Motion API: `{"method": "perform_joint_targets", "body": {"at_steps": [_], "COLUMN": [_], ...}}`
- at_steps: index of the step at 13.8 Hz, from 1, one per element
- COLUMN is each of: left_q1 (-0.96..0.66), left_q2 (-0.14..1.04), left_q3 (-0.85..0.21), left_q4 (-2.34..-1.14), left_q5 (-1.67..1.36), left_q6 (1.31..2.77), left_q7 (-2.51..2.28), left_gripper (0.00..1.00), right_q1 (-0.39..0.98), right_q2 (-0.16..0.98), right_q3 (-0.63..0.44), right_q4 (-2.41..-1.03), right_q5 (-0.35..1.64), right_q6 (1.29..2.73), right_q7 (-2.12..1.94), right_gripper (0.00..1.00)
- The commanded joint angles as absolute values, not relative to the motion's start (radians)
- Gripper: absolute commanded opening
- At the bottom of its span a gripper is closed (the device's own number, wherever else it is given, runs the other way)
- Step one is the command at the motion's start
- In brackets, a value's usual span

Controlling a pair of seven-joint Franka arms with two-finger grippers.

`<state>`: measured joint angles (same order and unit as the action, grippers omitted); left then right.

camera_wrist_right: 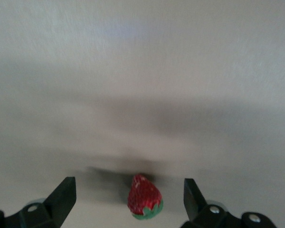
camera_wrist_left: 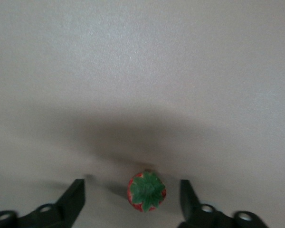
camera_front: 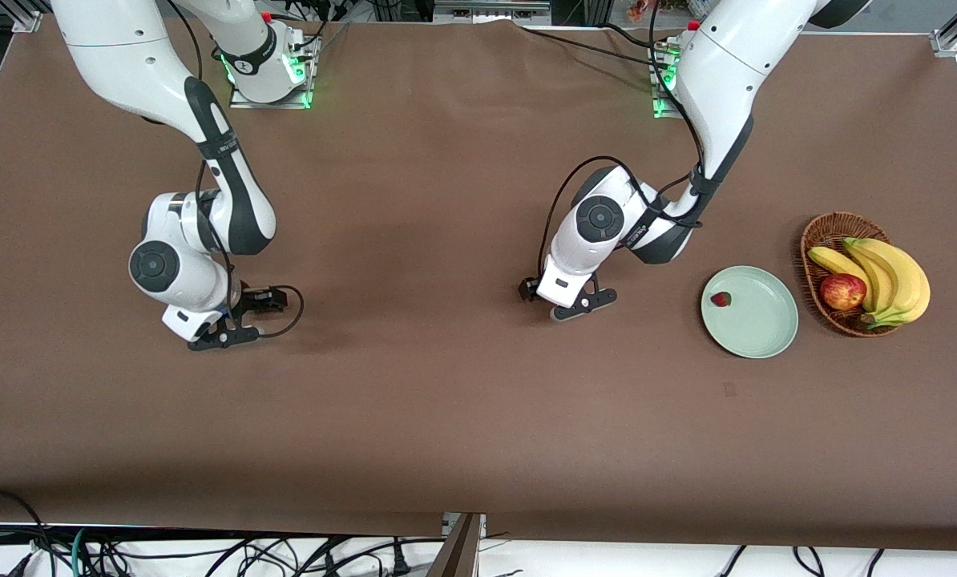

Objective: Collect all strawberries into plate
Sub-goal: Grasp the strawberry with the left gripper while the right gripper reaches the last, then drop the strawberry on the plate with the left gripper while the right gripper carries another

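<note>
Front view, frame positions: plate sits at right of centre on the brown counter. One strawberry is already on it, near the plate's rim on the side toward the middle of the frame.

The wicker basket is just beside the plate, toward the left arm's end of the counter, holding bananas and an apple.

Left pincer is low over the counter, just right of frame centre, well apart from the plate. In the left wrist view its jaws are spread wide, and a second strawberry lies on the counter between the fingertips, green top facing the camera. No contact with either finger. That berry is hidden under the arm in the front view.

Right pincer is low over the counter at left of frame, mid height. In the right wrist view its jaws are also spread wide, and a third strawberry lies between the fingertips, red tip pointing to the top of the picture and green cap to the bottom, clear of both fingers. It is also hidden in the front view.

Hard to say from the wrist views whether either pincer's fingertips touch the counter; probably just above it.

Count: one berry on the plate, two on the counter.
</note>
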<state>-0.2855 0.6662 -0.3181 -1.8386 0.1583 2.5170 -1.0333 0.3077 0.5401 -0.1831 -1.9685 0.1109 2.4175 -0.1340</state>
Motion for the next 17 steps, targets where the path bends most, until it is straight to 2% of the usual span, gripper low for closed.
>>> {"method": "perform_joint_targets", "body": {"at_steps": [1,2,3,5,6,8,9,11,14,17], "left_q1": [-0.296,-0.295,-0.293,-0.295,-0.295,-0.291,-0.284,-0.276,-0.239,-0.169], "left_q2": [0.67,0.67,0.667,0.669,0.669,0.664,0.658,0.632,0.557,0.491], "left_q3": [-0.31,-0.311,-0.311,-0.313,-0.313,-0.313,-0.313,-0.313,-0.311,-0.31], "left_q4": [-1.83,-1.833,-1.839,-1.836,-1.836,-1.838,-1.838,-1.833,-1.822,-1.818], "left_q5": [0.199,0.201,0.201,0.201,0.201,0.201,0.201,0.201,0.202,0.202], "left_q6": [2.526,2.525,2.525,2.525,2.525,2.52,2.516,2.494,2.297,2.073], "left_q7": [-1.051,-1.052,-1.052,-1.054,-1.054,-1.054,-1.049,-1.046,-0.998,-0.801], "left_gripper": [0.5,0.5,0.5,0.49,0.43,0.2,0.16,0.14,0.15,0.15], "right_q1": [0.318,0.318,0.318,0.318,0.318,0.318,0.318,0.318,0.318,0.322], "right_q2": [0.488,0.488,0.488,0.486,0.486,0.488,0.488,0.489,0.492,0.506], "right_q3": [-0.189,-0.189,-0.189,-0.189,-0.189,-0.189,-0.189,-0.189,-0.189,-0.18], "right_q4": [-2.052,-2.059,-2.059,-2.063,-2.063,-2.063,-2.063,-2.06,-2.042,-1.961], "right_q5": [0.123,0.123,0.123,0.123,0.123,0.123,0.123,0.123,0.123,0.126], "right_q6": [2.464,2.467,2.467,2.467,2.467,2.465,2.465,2.462,2.459,2.454], "right_q7": [-0.163,-0.163,-0.163,-0.164,-0.164,-0.166,-0.166,-0.164,-0.153,-0.144], "right_gripper": [1.0,1.0,0.95,0.66,0.51,0.3,0.19,0.0,0.0,0.0]}}
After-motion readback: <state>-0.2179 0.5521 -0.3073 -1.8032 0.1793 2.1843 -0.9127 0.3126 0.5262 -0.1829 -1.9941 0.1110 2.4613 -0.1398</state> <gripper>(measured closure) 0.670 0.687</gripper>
